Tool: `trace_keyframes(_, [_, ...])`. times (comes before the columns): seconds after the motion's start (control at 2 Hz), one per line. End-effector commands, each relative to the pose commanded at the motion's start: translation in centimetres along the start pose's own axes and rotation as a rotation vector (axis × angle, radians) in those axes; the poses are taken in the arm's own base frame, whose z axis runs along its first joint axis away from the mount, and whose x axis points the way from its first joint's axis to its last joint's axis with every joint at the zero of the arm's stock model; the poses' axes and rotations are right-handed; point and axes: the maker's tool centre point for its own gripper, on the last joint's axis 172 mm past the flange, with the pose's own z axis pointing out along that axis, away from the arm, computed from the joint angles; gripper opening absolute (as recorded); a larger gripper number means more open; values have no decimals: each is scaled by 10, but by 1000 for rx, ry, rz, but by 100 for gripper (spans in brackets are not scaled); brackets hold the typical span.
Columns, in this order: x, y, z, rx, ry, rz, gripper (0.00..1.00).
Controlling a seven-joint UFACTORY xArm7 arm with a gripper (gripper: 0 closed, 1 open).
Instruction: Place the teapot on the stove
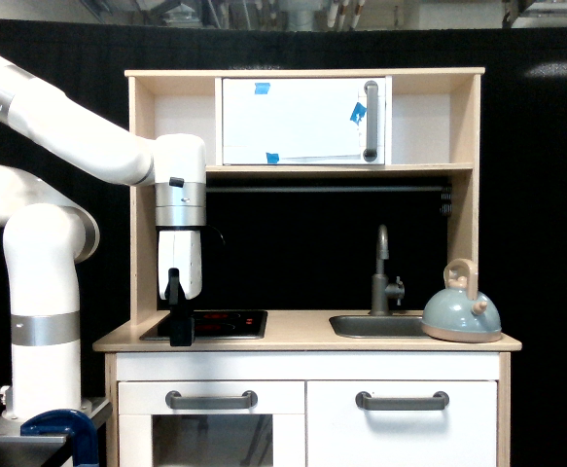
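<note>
the claw (180,326) hangs straight down over the stove (227,323), at the counter's (298,336) left end in the exterior view. it grasps nothing; whether its fingers are spread or closed cannot be told from this side. the teapot (461,313) stands upright at the counter's far right edge, beyond the sink (375,326), well apart from the claw. judged progress: nothing done; reach, grasp, carry and placement all remain.

My arm comes in from nine o'clock, the upper link slanting down toward three o'clock, then the wrist bends and points straight to six o'clock. My gripper (180,326) hangs vertical and low. Its black fingers (175,292) look together, but I cannot tell surely.
</note>
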Motion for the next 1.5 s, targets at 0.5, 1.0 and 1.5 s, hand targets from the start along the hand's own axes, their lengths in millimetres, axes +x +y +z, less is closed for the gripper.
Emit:
trace_keyframes(0.5, [4,-1,4,0,0,-26,100])
trace_keyframes(1.0, [53,37,-12,-13,52,-183,100])
trace_keyframes(1.5, [177,25,-39,20,118,-471,100])
